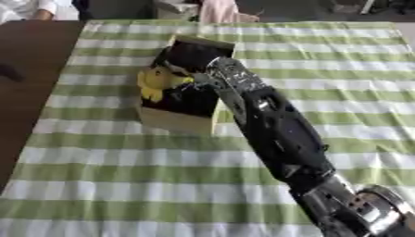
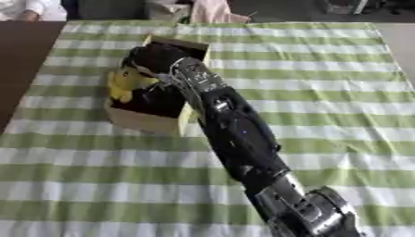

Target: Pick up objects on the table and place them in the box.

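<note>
An open cardboard box [image 1: 174, 121] stands on the green-and-white striped tablecloth, left of the middle. Over its left edge my right hand holds a yellow object [image 1: 156, 83]; its shape is unclear. My right arm [image 1: 275, 125] comes in from the lower right corner and stretches up to the box. My right hand [image 1: 191, 58] is a dark shape over the far part of the box's inside, just above and right of the yellow object. My left hand shows in neither view.
The striped tablecloth [image 1: 340, 69] covers the table to the right of and in front of the box. A dark brown bare surface [image 1: 28, 69] lies along the left side. People's clothing shows at the far edge.
</note>
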Robot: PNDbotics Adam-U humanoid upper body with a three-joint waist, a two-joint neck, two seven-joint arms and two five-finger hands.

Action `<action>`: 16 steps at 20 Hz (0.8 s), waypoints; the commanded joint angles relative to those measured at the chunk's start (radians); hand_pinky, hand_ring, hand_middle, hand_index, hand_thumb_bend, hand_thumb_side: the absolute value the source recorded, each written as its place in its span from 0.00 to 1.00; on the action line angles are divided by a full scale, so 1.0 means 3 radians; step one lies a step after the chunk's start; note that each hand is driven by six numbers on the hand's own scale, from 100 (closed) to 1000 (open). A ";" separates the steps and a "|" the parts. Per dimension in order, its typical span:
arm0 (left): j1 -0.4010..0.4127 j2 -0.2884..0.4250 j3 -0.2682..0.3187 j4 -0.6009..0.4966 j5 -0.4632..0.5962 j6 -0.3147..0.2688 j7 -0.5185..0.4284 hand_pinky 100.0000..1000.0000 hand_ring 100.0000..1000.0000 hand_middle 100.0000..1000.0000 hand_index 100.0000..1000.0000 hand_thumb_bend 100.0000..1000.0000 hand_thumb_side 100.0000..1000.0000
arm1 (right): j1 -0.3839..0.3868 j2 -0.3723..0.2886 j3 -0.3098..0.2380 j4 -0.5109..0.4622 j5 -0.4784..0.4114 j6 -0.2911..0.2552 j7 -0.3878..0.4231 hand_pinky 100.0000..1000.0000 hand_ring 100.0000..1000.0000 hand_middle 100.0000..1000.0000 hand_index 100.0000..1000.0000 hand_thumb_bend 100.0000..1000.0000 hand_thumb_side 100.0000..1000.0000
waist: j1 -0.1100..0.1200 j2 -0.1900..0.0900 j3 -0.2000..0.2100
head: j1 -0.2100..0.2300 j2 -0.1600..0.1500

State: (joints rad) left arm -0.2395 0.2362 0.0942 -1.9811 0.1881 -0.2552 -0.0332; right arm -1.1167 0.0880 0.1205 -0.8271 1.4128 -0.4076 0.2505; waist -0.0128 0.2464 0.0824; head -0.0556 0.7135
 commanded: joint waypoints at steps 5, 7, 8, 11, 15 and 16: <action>-0.0031 0.0044 0.0003 -0.0063 0.0004 0.0001 -0.0013 0.40 1.00 0.90 0.65 0.00 0.73 | -0.0094 -0.0026 -0.0110 -0.0152 -0.0033 0.0108 -0.0136 0.69 0.55 0.57 0.78 0.00 0.08 | 0.0035 -0.0048 -0.0018 | -0.0003 -0.0033; -0.0029 0.0046 0.0001 -0.0063 0.0004 0.0003 -0.0016 0.40 1.00 0.90 0.65 0.00 0.73 | -0.0141 -0.0065 -0.0146 -0.0229 -0.0074 0.0168 -0.0134 0.70 0.55 0.57 0.78 0.00 0.06 | 0.0035 -0.0049 -0.0025 | -0.0001 -0.0036; -0.0029 0.0047 0.0000 -0.0063 0.0004 0.0003 -0.0019 0.40 1.00 0.90 0.65 0.00 0.73 | -0.0165 -0.0086 -0.0164 -0.0255 -0.0080 0.0204 -0.0123 0.70 0.56 0.58 0.78 0.00 0.05 | 0.0036 -0.0049 -0.0027 | -0.0002 -0.0037; -0.0026 0.0046 0.0001 -0.0063 0.0005 0.0004 -0.0020 0.40 1.00 0.90 0.65 0.00 0.73 | -0.0206 -0.0132 -0.0235 -0.0284 -0.0063 0.0311 -0.0094 0.70 0.56 0.58 0.78 0.00 0.06 | 0.0041 -0.0050 -0.0027 | -0.0005 -0.0046; -0.0030 0.0042 -0.0008 -0.0063 0.0011 0.0008 -0.0030 0.40 1.00 0.90 0.65 0.00 0.73 | -0.0218 -0.0134 -0.0304 -0.0206 0.0045 0.0428 -0.0065 0.73 0.57 0.58 0.78 0.00 0.06 | 0.0049 -0.0047 -0.0029 | -0.0016 -0.0053; -0.0030 0.0040 -0.0009 -0.0063 0.0011 0.0010 -0.0033 0.40 1.00 0.90 0.65 0.00 0.73 | -0.0216 -0.0129 -0.0319 -0.0181 0.0083 0.0448 -0.0067 0.73 0.57 0.58 0.78 0.00 0.06 | 0.0052 -0.0046 -0.0028 | -0.0017 -0.0053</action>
State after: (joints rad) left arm -0.2392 0.2362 0.0940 -1.9811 0.1892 -0.2508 -0.0384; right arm -1.1541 0.0617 0.0343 -0.8748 1.4226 -0.2841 0.2313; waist -0.0046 0.2471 0.0740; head -0.0566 0.7089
